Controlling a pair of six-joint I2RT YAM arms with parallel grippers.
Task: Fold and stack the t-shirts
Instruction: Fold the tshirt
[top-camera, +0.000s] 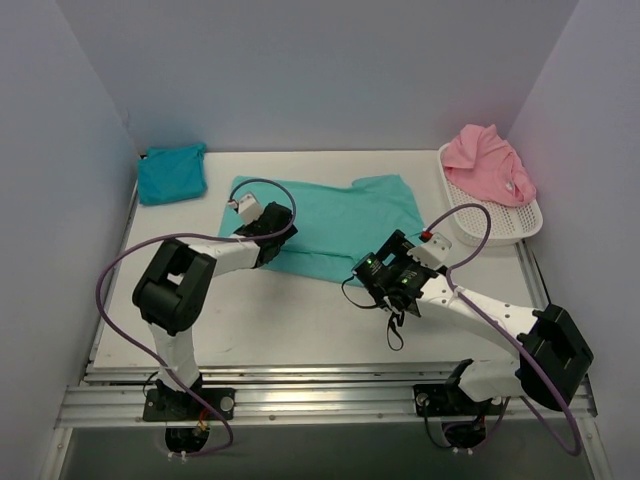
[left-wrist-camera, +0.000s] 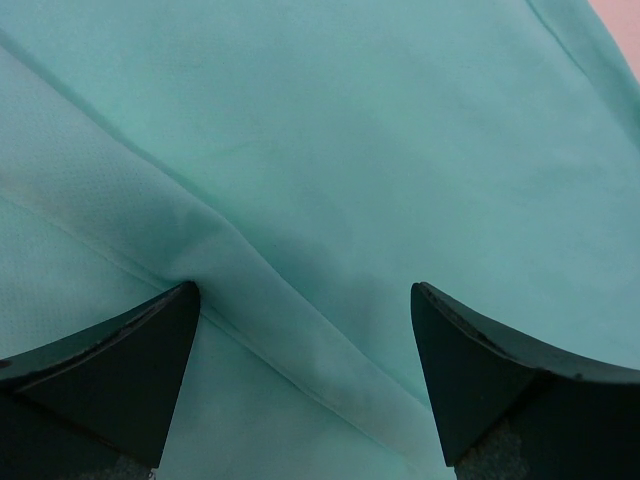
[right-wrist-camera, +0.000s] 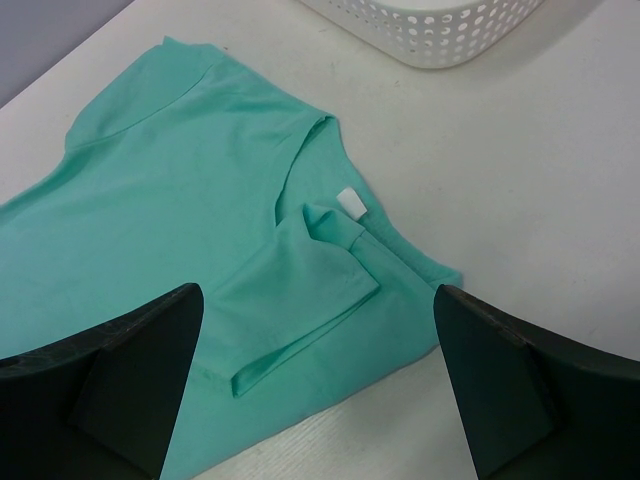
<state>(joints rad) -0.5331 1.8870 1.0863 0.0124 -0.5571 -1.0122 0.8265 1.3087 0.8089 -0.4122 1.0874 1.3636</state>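
Lying flat mid-table (top-camera: 300, 325), the sea-green t-shirt (top-camera: 335, 215) was spread with its long axis running left to right, collar (right-wrist-camera: 345, 215) pointed right.
Its near sleeve (right-wrist-camera: 295, 300) was folded onto the body. The turquoise-blue t-shirt (top-camera: 172, 172) was seen folded at the far-left corner, the pink t-shirt (top-camera: 488, 162) heaped in the white basket (top-camera: 500, 228) at far right. The left gripper (left-wrist-camera: 305, 300) was held low over the green shirt's left end and the right gripper (right-wrist-camera: 318, 292) by its collar end, both with jaws spread wide, nothing gripped.
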